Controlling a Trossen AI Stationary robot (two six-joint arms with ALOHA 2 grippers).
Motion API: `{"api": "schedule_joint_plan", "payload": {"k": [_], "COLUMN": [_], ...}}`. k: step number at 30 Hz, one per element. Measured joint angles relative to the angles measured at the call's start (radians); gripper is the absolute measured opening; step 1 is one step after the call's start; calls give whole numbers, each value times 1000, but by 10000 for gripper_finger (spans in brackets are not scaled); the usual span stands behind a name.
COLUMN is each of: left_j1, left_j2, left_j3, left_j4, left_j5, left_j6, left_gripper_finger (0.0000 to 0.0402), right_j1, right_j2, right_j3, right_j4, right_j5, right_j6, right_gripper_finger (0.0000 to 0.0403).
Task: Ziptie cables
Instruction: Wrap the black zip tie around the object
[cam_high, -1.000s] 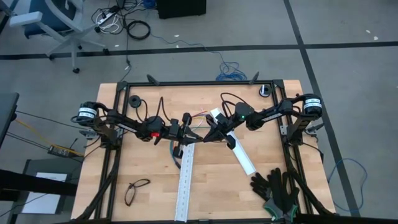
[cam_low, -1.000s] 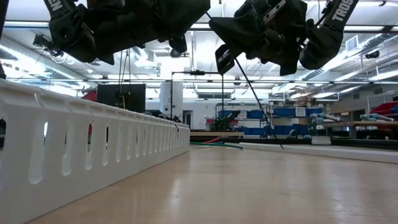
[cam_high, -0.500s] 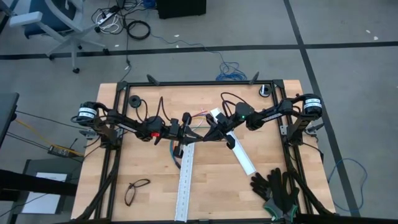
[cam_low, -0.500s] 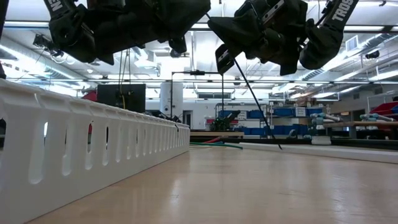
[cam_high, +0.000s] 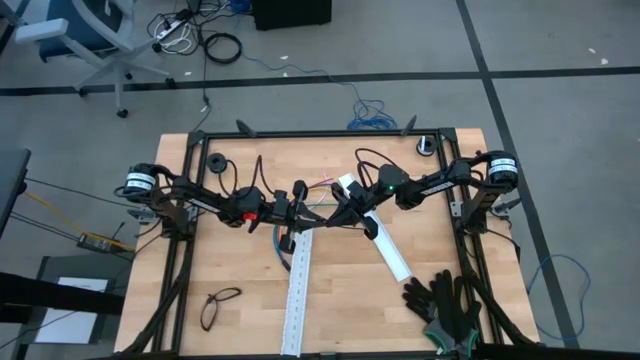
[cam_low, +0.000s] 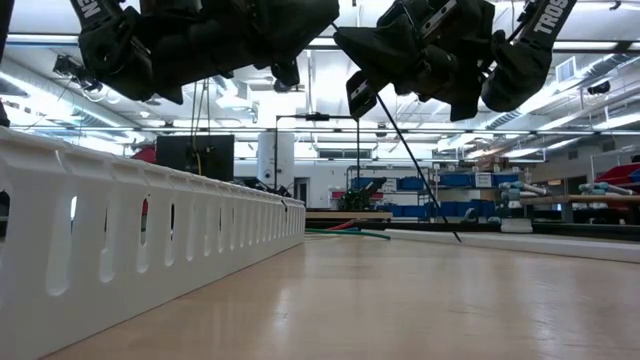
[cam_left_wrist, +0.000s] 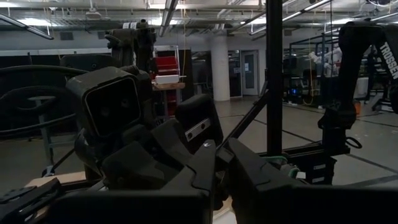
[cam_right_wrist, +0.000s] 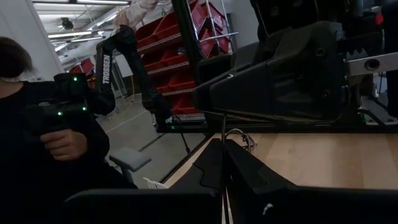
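Two tools meet above the middle of the surface: the left tool and the right tool sit nearly tip to tip. In each wrist view that arm's fingers look pressed together; the right tool pinches a thin black ziptie, which slants down from it in the low view. Whether the left tool grips anything I cannot tell. The cables lie on the surface just below the tools, beside the top end of one white rail, with a second rail angled off to the right. These thin wires should be light and floppy and will likely splay when lifted, so the sheathed end, where they are bunched, looks the best place to take hold.
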Motion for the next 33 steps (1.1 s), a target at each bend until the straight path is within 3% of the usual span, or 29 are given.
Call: {"api": "schedule_joint_plan", "payload": {"k": [33], "left_j1": [0], "left_j2": [0], "left_j3": [0], "left_j4": [-44], "left_j5": [-34], "left_j6": [0], "left_gripper_finger": [46], "right_j1": [0], "right_j2": [-1], "right_j3": [0], "right_j4": [19], "right_j5": [13], "right_j6": [-18], "right_gripper_finger": [0]}}
